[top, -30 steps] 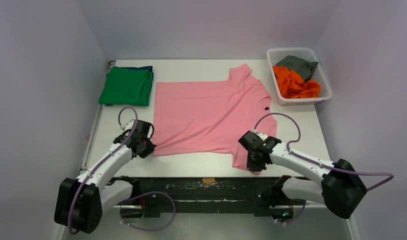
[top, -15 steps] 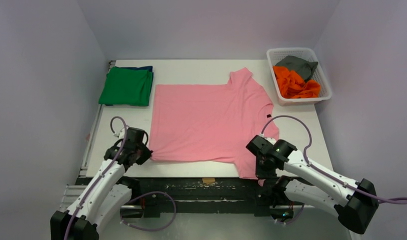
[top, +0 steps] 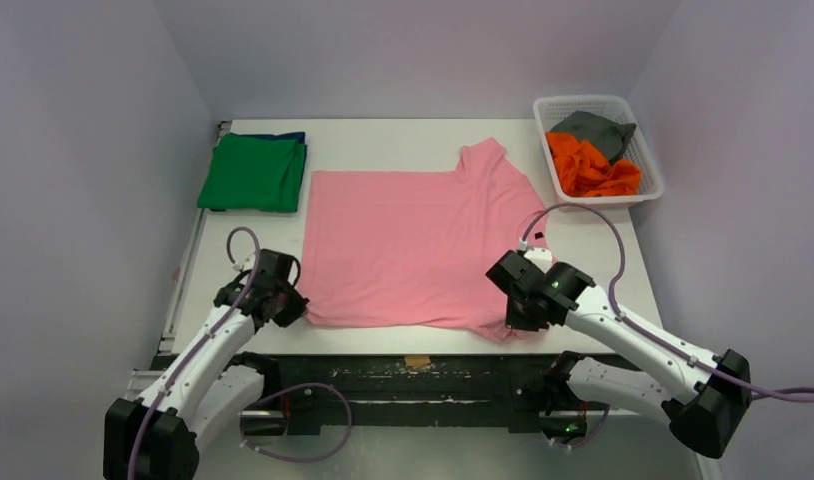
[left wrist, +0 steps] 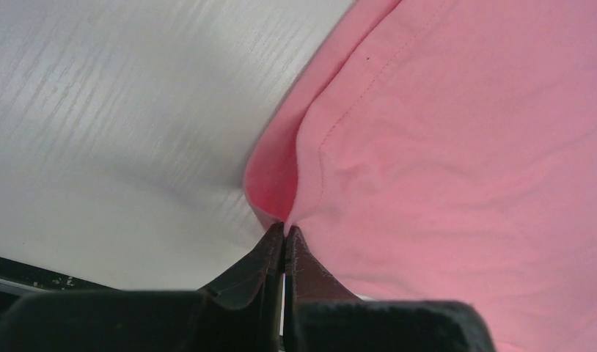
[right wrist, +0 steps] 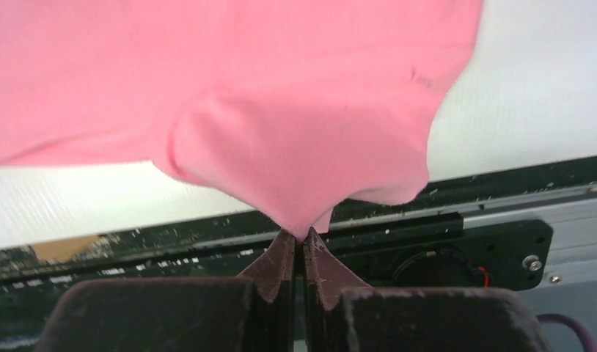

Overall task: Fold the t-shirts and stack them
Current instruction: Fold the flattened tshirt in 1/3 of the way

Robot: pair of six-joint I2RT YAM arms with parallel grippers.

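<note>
The light pink t-shirt (top: 413, 240) lies spread flat across the middle of the table, collar to the right. My left gripper (top: 286, 307) is shut on its near left hem corner (left wrist: 281, 198). My right gripper (top: 523, 318) is shut on its near sleeve (right wrist: 310, 147), lifted a little at the table's front edge. A folded green t-shirt (top: 253, 172) lies on a dark blue one (top: 283, 137) at the far left. An orange t-shirt (top: 588, 165) and a grey one (top: 598, 130) lie crumpled in the basket.
The white mesh basket (top: 643, 195) stands at the far right corner. The table's black front rail (top: 413, 365) runs just below both grippers and shows in the right wrist view (right wrist: 464, 227). Grey walls close in on the left, back and right.
Both grippers pulled the pink shirt toward the front edge, then eased back a little. The right gripper lifted the near sleeve up from over the edge. The shirt lies flatter.
</note>
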